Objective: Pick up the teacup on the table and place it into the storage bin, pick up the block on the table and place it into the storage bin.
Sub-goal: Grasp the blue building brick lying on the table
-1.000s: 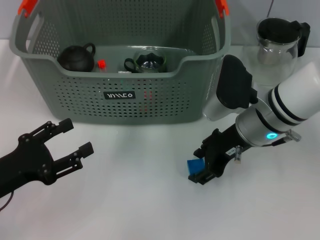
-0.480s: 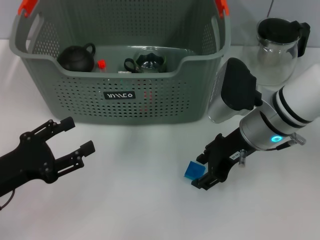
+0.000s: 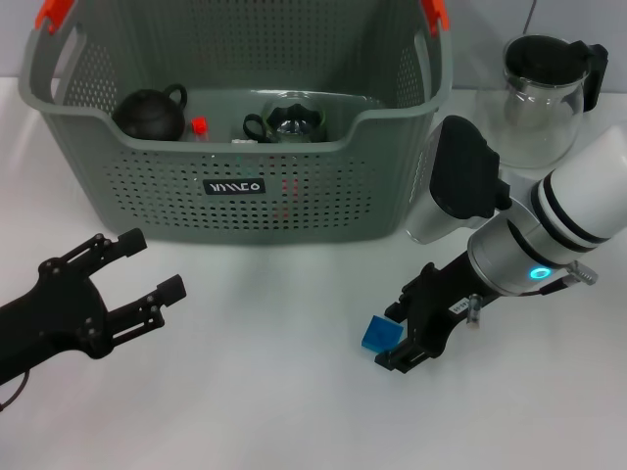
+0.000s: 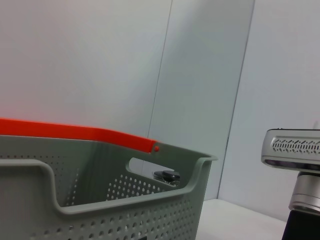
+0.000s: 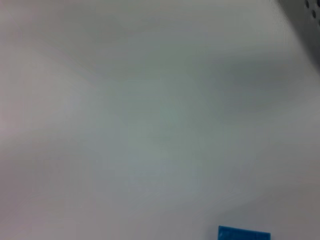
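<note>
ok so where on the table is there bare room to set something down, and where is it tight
Bare table lies in front of the storage bin, between the open left gripper and the blue block. It is crowded on the robot's right: the right gripper sits against the block, with the glass coffee pot behind the arm. Inside the bin, a black teapot and a glass teacup crowd the floor.

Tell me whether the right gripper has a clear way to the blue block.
Probably yes. The right gripper sits right beside the blue block on the white table, nothing standing between them; the block looks tilted, so the grasp may be awkward.
</note>
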{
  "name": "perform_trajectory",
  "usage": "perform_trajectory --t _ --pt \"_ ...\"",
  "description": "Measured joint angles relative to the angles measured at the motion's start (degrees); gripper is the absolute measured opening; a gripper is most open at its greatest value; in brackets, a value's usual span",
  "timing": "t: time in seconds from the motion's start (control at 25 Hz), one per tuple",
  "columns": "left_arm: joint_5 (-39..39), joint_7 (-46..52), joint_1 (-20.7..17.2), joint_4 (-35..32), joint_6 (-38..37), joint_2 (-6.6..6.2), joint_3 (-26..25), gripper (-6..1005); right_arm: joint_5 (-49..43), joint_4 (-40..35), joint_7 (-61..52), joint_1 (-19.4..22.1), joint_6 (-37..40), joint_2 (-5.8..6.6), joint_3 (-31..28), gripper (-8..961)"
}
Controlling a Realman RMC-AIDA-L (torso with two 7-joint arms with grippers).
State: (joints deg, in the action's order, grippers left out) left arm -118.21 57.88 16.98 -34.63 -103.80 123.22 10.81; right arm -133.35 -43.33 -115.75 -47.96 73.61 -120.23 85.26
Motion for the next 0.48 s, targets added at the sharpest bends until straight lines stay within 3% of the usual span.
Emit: perform_trajectory --t 0.48 --pt "0.0 -0.08 -0.17 0.06 0.0 0.05 0.0 828 -0.51 0.26 -0.19 0.02 -1.29 -0.19 0.77 568"
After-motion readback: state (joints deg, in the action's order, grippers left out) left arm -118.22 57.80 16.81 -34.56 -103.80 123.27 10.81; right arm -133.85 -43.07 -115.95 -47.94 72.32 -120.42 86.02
